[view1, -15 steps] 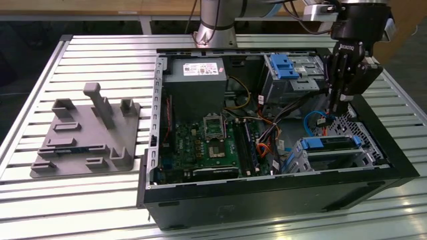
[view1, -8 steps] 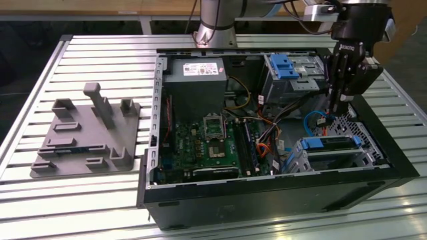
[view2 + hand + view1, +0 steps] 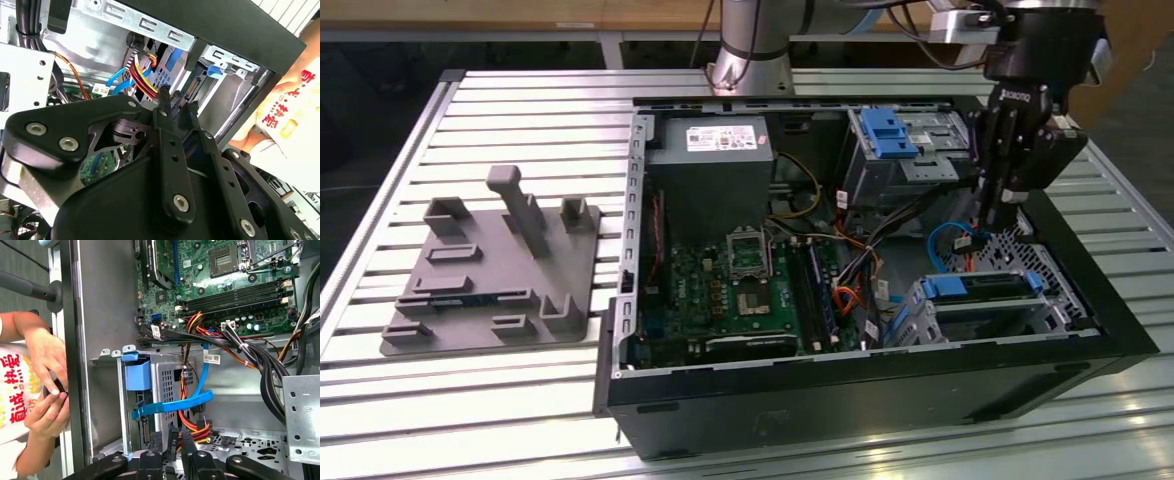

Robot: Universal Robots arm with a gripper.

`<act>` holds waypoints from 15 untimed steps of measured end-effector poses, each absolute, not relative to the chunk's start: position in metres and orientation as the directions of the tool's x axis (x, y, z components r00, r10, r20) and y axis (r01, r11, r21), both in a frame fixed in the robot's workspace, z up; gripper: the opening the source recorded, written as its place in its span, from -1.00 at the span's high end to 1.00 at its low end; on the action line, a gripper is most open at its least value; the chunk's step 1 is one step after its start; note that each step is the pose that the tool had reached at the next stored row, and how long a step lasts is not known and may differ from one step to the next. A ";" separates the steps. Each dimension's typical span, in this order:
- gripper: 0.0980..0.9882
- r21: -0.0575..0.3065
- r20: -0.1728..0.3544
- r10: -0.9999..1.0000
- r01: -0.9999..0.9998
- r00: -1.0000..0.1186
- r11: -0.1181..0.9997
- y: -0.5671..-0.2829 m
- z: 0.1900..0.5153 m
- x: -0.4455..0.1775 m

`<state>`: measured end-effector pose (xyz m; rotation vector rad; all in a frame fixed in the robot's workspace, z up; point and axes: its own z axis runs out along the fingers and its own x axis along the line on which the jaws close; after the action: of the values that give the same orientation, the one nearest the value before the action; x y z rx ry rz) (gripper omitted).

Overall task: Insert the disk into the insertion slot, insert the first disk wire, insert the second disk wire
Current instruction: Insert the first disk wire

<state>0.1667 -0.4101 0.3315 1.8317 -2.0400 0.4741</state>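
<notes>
Insertion slot (image 3: pixel 994 318): bare silver sheet metal, perforated, dull sheen.
Disk (image 3: pixel 983 285) frame: bright blue plastic, smooth.
Gripper (image 3: pixel 178 100): matt black, probably coated metal or plastic.
Table (image 3: pixel 520 100): ribbed metal slats, bright reflective finish.
Grey fixture (image 3: pixel 467 280): matt plastic.
Flat blue cable (image 3: pixel 172 404): glossy plastic.

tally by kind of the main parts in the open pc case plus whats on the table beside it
drive cages: 2 (insertion slot, taller bay)
disk: 1
power supply: 1
motherboard: 1
grey fixture on the table: 1
total: 6
</notes>
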 end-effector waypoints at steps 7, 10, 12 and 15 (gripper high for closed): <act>0.57 -0.011 0.476 -0.874 -0.994 -0.097 0.105 -0.407 0.330 0.167; 0.59 -0.011 0.476 -0.874 -0.994 -0.097 0.105 -0.407 0.329 0.167; 0.76 -0.011 0.477 -0.874 -0.994 -0.097 0.105 -0.407 0.329 0.167; 0.76 -0.011 0.479 -0.873 -0.994 -0.097 0.105 -0.407 0.328 0.167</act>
<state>0.1668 -0.4071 0.3279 1.8294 -2.0374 0.4780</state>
